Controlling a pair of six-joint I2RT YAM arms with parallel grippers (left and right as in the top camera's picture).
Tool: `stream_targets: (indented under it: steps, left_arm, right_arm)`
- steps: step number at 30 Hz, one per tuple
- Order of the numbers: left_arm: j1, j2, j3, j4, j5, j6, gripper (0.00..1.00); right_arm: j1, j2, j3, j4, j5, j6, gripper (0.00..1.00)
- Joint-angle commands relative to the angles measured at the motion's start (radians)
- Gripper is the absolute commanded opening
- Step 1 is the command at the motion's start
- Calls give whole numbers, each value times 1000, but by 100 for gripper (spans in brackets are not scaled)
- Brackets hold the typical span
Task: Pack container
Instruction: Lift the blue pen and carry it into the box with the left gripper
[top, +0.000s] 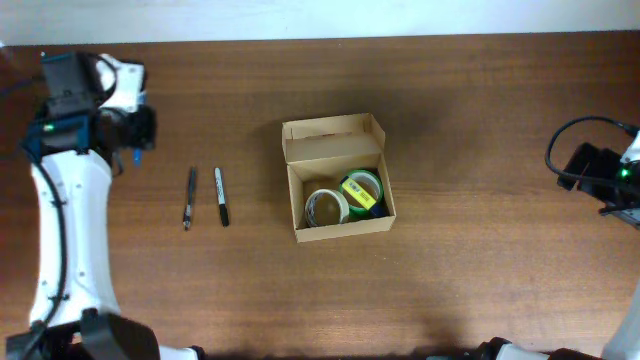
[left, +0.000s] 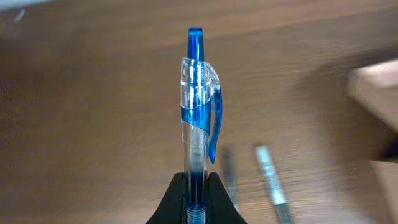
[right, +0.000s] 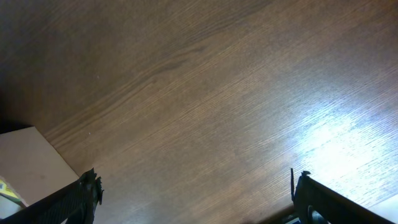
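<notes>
We begin with the dark wooden table (top: 480, 100). The container (top: 345, 228) sits near its middle, with its lid flap (top: 330, 145) thrown back on the far side and its mouth facing straight up. The arms stand one at each side, both well apart from the box.

Our left gripper (left: 197, 183) is clenched on a clear blue click pen (left: 198, 106). The pen lies crosswise in the fingertips, sticking out on both sides of the gripper, clip end toward the far side of the table. Our right gripper (right: 196, 179) hangs spread wide over bare wood, grasping nothing.

The relation that matters, we judge, is that the container lies to the right of the left gripper and a little nearer the robot's base. The loaded arm must therefore carry the pen inward and fit its long axis within the opening.

Inside the box, a white tape roll (top: 326, 206) and a green tape roll (top: 362, 190) with a yellow label lie side by side toward the near wall. A dark pen (top: 189, 197) and a black-capped marker (top: 221, 196) lie parallel on the table between the left gripper and the container.
</notes>
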Motion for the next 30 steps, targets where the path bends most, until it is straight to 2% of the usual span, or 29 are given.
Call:
stream_targets:
  steps: [1,11,16,19,21,25,30]
  left_arm:
    - [-108,34,-9,-3,46,-3,2]
    - [-497,80,-9,77,46,139,2]
    - [-649,117,-9,90,46,298,1]
    - [-703,141,-9,88,49,372,1]
    - [-727,161,-9,64,102,453,1]
    - [-732,184,-9,5,180,526,1]
    - [-732,217,-9,-81,181,597,1]
  right_arm:
    - [-3,-14,-1,-1,-23,-1,99]
    - [-3,-14,0,-10,-25,-1,99]
    - [-3,-14,-1,-13,-27,-1,99]
    - [-3,-14,-1,-14,-27,-2,99]
    - [-3,-14,-1,-18,-27,-2,99]
    - [-3,-14,-1,-19,-27,-1,99]
    - [-3,-14,-1,-19,-27,-1,99]
